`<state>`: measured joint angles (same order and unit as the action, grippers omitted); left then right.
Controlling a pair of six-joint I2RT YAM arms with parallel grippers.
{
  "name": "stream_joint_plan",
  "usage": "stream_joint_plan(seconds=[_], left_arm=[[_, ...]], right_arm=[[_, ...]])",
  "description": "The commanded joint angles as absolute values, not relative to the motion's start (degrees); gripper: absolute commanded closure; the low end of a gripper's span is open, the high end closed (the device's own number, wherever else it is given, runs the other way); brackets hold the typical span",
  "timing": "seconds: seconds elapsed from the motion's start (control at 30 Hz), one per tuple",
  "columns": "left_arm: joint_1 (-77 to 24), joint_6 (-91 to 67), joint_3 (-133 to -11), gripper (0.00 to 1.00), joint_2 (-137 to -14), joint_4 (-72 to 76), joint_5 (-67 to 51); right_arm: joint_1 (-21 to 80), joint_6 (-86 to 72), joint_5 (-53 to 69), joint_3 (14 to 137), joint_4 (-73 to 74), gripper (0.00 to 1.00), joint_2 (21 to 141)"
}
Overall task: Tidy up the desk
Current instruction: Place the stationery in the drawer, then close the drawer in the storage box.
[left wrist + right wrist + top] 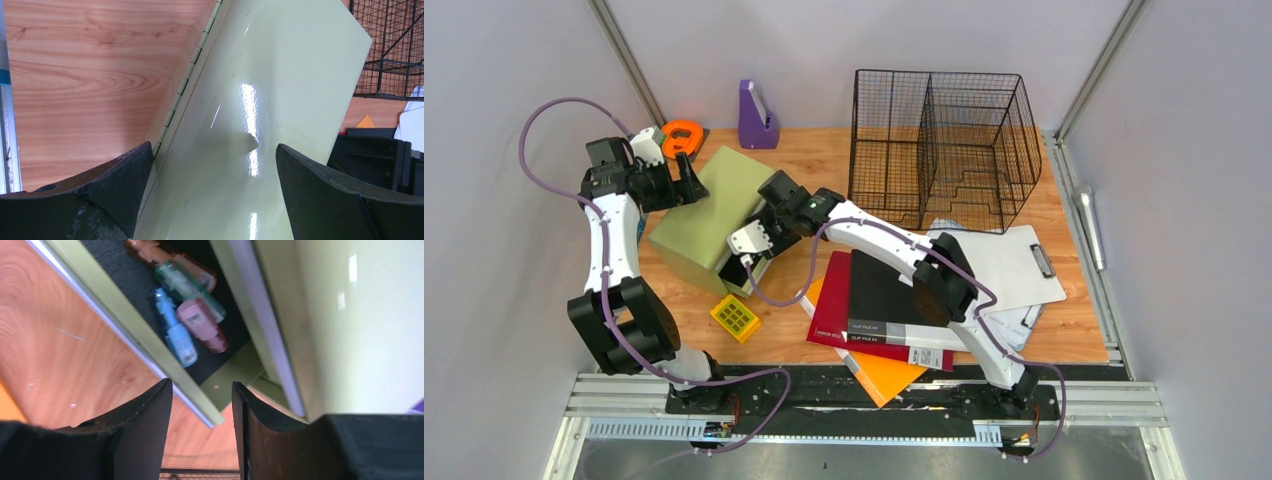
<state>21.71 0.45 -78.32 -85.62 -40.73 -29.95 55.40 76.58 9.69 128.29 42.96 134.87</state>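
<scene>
The wood-grain desk (1074, 325) holds a pale green box (709, 215) at the left. Its drawer (736, 280) is pulled out toward the right. My left gripper (686, 185) is open at the box's far left end; in the left wrist view its jaws (212, 165) stand apart over the glossy box top (260, 75). My right gripper (749, 262) is open at the drawer; in the right wrist view (202, 395) the drawer's front corner (200, 407) lies between its jaws. Blue (175, 335), pink (202, 322) and green (185, 285) markers lie in the drawer.
A black wire basket (939, 145) stands at the back right. A purple holder (757, 118) and an orange tape dispenser (682, 137) are at the back left. A yellow block (735, 317), stacked binders (884, 300), an orange folder (884, 375) and a clipboard (1009, 265) lie in front.
</scene>
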Motion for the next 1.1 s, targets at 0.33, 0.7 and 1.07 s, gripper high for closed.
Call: stream_joint_plan(seconds=[0.33, 0.7, 1.07], left_arm=[[20.92, -0.48, -78.51, 0.00, -86.42, -43.63, -33.74], [20.91, -1.26, -76.66, 0.00, -87.47, -42.54, -35.20], [20.92, -1.72, -75.48, 0.00, -87.88, -41.66, -36.35]], right_arm=[[48.37, 40.64, 21.89, 120.38, 39.77, 0.62, 128.73], [48.08, 28.35, 25.46, 126.01, 34.55, 0.69, 137.00], [48.21, 20.04, 28.93, 128.73, 23.53, 0.67, 141.77]])
